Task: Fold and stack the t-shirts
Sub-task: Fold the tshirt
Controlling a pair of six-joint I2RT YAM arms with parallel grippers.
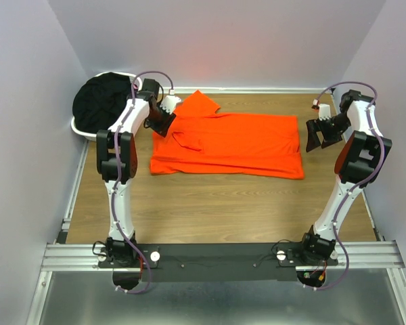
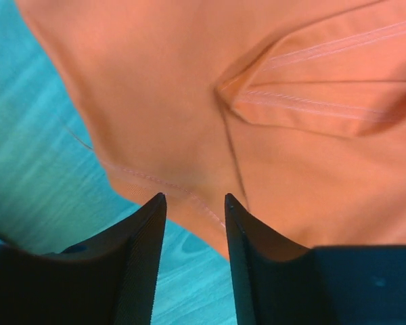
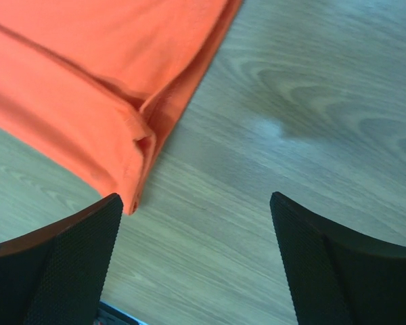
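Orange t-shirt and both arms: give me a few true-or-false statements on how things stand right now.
1. The bright orange cloth t-shirt lies on the wooden table. True.
2. The right gripper is shut on the shirt's hem. False: its fingers stand wide apart over bare wood, beside the shirt's corner.
3. Black cloth sits in the white plastic laundry basket at the far left corner. True.
4. The left gripper is at the shirt's right end. False: it is over the shirt's left end, near the basket, with a narrow gap between its fingers.
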